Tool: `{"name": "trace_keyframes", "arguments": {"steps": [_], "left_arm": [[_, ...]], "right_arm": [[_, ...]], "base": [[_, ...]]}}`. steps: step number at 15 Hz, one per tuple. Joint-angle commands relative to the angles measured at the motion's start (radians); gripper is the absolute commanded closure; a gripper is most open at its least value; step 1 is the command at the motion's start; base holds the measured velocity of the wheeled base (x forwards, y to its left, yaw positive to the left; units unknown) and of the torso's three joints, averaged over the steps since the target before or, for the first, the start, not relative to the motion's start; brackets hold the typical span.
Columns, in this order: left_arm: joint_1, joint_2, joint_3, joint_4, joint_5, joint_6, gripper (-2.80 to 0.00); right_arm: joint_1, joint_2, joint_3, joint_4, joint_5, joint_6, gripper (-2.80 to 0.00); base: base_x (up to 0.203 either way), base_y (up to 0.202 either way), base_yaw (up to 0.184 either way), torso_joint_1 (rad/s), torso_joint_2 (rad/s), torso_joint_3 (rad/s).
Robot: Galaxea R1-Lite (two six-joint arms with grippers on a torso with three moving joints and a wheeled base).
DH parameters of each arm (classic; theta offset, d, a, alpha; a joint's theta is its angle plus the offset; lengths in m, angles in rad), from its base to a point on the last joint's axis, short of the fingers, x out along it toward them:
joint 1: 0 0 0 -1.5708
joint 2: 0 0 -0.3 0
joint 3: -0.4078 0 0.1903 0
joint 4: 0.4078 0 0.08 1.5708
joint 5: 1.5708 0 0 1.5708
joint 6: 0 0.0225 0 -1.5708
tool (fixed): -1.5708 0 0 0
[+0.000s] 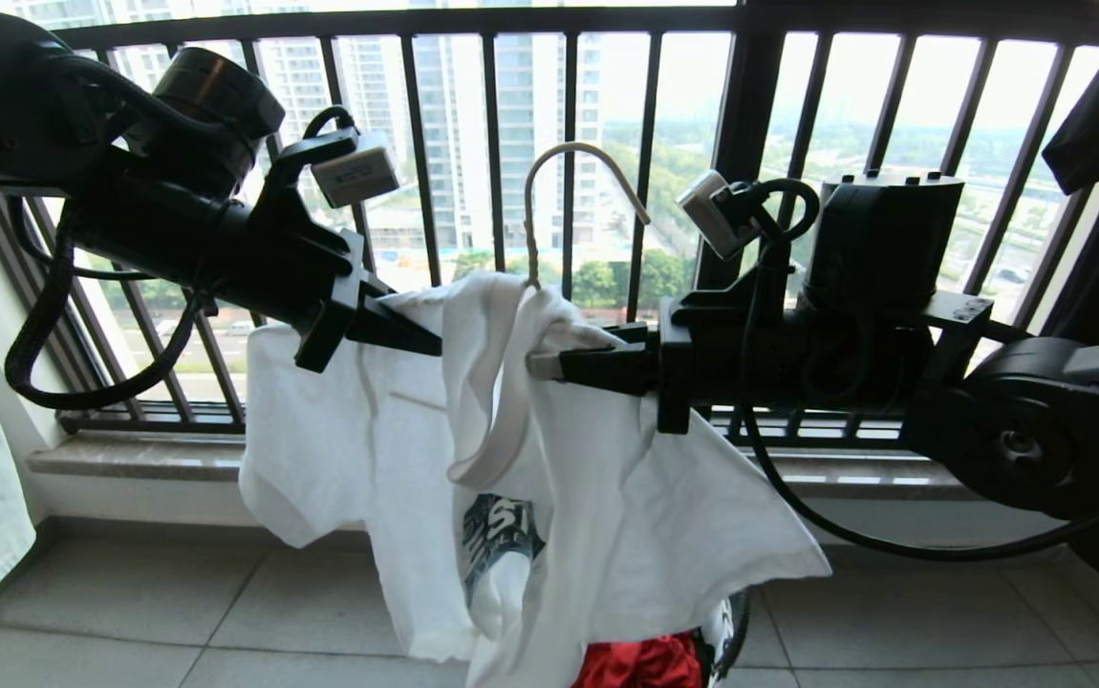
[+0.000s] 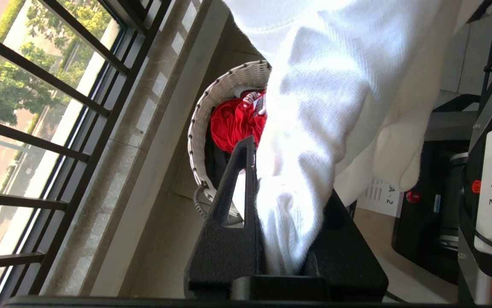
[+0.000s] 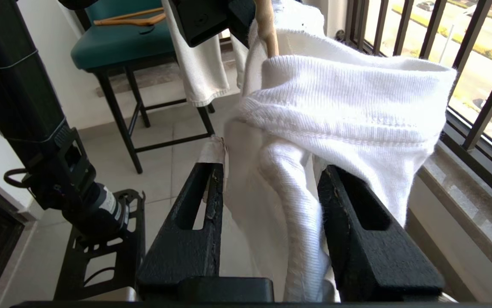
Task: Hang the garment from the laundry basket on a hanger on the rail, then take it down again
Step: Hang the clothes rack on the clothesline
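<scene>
Hiding most of the hanger (image 1: 564, 191), the garment (image 1: 549, 478) sits pinched in the left claw (image 2: 282, 239), loose between the parted right claw (image 3: 271, 201).

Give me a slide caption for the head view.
The left gripper holds a white T-shirt with its wire hanger before the window railing.

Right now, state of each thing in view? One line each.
White short-sleeved T-shirt: off the floor, draped on the hanger, bunched at the neck.
Thin cream-white wire hanger: hook free, on no rail.
Small round white woven basket: on the floor, red cloth inside.
Left gripper: shut on the T-shirt.
Right gripper: open around the neckband.
</scene>
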Motion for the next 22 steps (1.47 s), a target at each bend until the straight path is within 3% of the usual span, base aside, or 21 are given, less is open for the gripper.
{"name": "trace_keyframes", "arguments": {"steps": [1, 5, 8, 12, 19, 22], "left_arm": [[0.001, -0.006, 0.0, 0.002, -0.003, 0.005, 0.0], [0.001, 0.003, 0.011, 0.002, -0.01, 0.005, 0.0], [0.002, 0.018, 0.014, 0.001, -0.105, -0.006, 0.0], [0.002, 0.042, 0.054, -0.012, -0.15, -0.008, 0.0], [0.018, 0.051, 0.275, -0.326, -0.302, -0.086, 0.0], [0.041, 0.053, 0.295, -0.341, -0.346, -0.097, 0.0]], "right_arm": [[-0.001, 0.007, -0.002, -0.002, 0.004, 0.002, -2.8], [-0.002, 0.011, -0.009, -0.001, -0.016, 0.001, -2.8], [-0.002, 0.022, -0.02, 0.002, -0.035, 0.001, -2.8], [-0.016, 0.043, -0.036, 0.01, -0.042, 0.001, -2.8], [-0.021, 0.072, -0.071, 0.048, -0.084, 0.001, -2.8], [-0.021, 0.082, -0.079, 0.048, -0.099, 0.001, -2.8]], "base": [[0.0, 0.0, 0.0, 0.0, 0.0, 0.0], [0.0, 0.0, 0.0, 0.0, 0.0, 0.0], [0.0, 0.0, 0.0, 0.0, 0.0, 0.0], [0.0, 0.0, 0.0, 0.0, 0.0, 0.0], [0.0, 0.0, 0.0, 0.0, 0.0, 0.0], [0.0, 0.0, 0.0, 0.0, 0.0, 0.0]]}}
